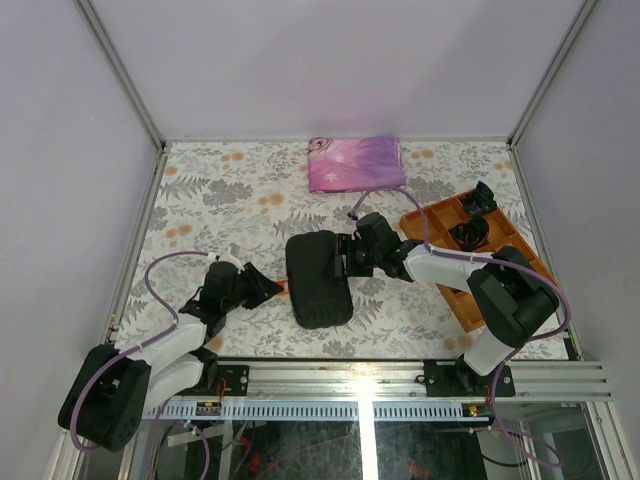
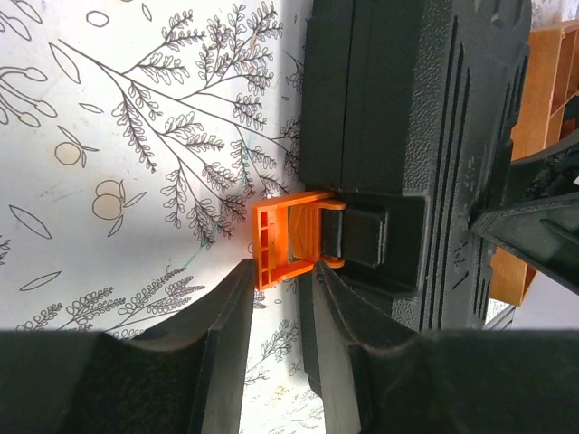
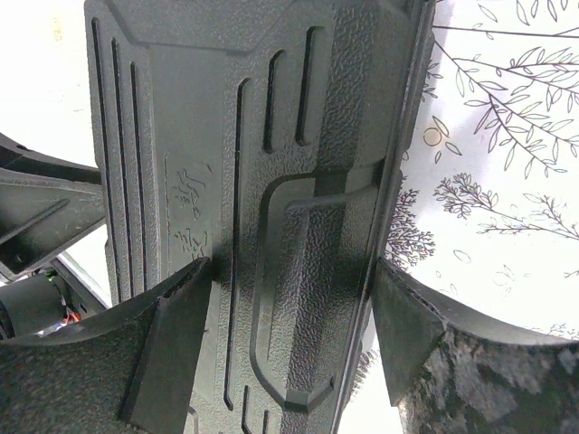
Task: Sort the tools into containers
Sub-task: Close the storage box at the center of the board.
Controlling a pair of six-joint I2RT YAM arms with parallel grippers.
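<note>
Left gripper (image 2: pixel 282 276) is slightly apart, the end of the orange latch (image 2: pixel 289 237) between its tips; pinched or not, I cannot tell. The closed case (image 2: pixel 407 136) lies just ahead, and right gripper (image 3: pixel 289 307) gapes wide astride its edge

Plain pale walls (image 1: pixel 300 60) enclose a floral-patterned tabletop (image 1: pixel 200 190); metal corner posts (image 1: pixel 120 70); lighting seemingly soft, overhead.
</note>
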